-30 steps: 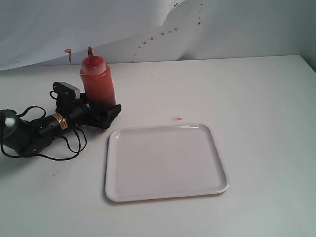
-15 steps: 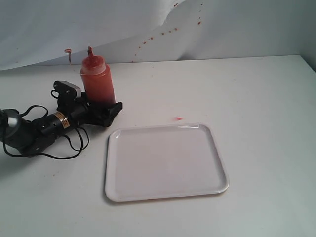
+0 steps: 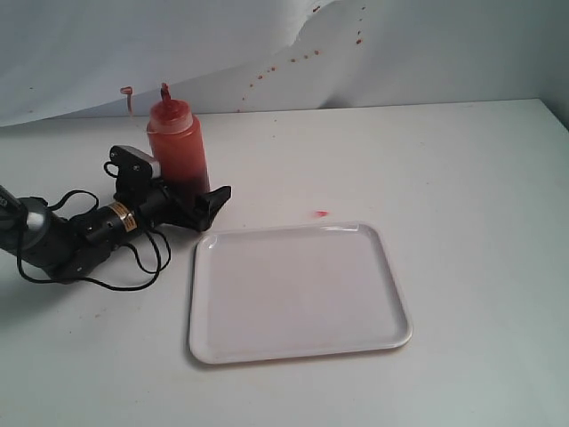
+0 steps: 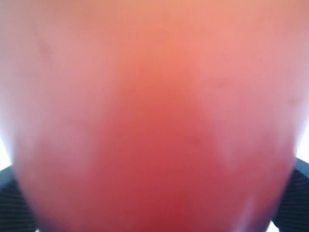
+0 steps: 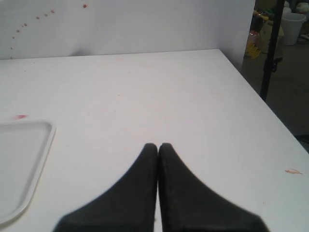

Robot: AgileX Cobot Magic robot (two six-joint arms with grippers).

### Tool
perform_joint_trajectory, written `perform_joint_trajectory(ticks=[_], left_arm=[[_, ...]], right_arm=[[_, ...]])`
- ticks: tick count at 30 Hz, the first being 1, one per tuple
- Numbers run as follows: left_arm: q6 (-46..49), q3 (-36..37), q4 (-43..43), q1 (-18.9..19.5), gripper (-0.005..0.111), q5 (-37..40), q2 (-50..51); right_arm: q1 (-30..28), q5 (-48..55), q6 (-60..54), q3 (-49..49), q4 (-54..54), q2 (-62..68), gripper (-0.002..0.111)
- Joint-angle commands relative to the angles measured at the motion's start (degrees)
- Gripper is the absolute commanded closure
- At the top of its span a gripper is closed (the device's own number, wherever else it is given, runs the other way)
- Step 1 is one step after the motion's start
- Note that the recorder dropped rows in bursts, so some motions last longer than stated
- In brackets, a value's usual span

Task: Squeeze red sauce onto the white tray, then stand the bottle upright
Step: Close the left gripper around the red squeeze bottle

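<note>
**Bottle not yet gripped, tray bare: risks ahead of the pour**

Position: the bottle [image 3: 178, 142] stands upright on the table [image 3: 462, 169], near the tray [image 3: 298, 294] but apart from it, off its far-left corner in the exterior view. I see no sauce on the tray, so step 1 is not done.

Hands: the left gripper [image 3: 201, 197] lies low along the table with its jaws on either side of the bottle's dark base. In the left wrist view the bottle fills the picture, with a black finger [image 4: 13, 205] at each lower corner. I read this as open around the bottle, not yet clamped. The right gripper [image 5: 158, 146] is over bare table beside the tray, with its tips pressed together and nothing held.

Risks, my judgement:
1. The open jaws are low around a tall bottle. Once lifted and tipped, the bottle may pivot or slip between the pads.
2. The wall looks soft. Too tight a clamp could squirt sauce early, while the nozzle [image 3: 164, 91] is not over the tray. Sauce would then land on the table, like the pink smear [image 3: 320, 214] just beyond the far rim.
3. The left wrist camera is blinded by red, so I have only 2 clear views for aiming.
4. If the bottle is set down tilted, it could topple on release.
</note>
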Motion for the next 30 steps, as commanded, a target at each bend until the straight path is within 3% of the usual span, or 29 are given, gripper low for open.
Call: perform_joint_trajectory(ticks=[1, 7, 10, 12, 21, 30], left_arm=[[0.2, -0.1, -2.8, -0.1, 0.002, -0.2, 0.0], [0.2, -0.1, -3.9, -0.1, 0.003, -0.2, 0.0], [0.2, -0.1, -3.9, -0.1, 0.011, -0.2, 0.0], [0.2, -0.1, -3.9, -0.1, 0.024, -0.2, 0.0], [0.2, -0.1, -3.9, -0.1, 0.104, 0.3, 0.0], [1.1, 0.9, -3.5, -0.1, 0.106, -0.2, -2.6]], right_arm=[[0.0, -0.1, 0.1, 0.2, 0.3, -0.4, 0.108], [0.0, -0.1, 0.1, 0.2, 0.3, -0.4, 0.108], [0.0, -0.1, 0.1, 0.2, 0.3, -0.4, 0.108], [0.0, -0.1, 0.1, 0.2, 0.3, -0.4, 0.108], [0.0, -0.1, 0.1, 0.2, 0.3, -0.4, 0.108], [0.0, -0.1, 0.1, 0.2, 0.3, -0.4, 0.108]])
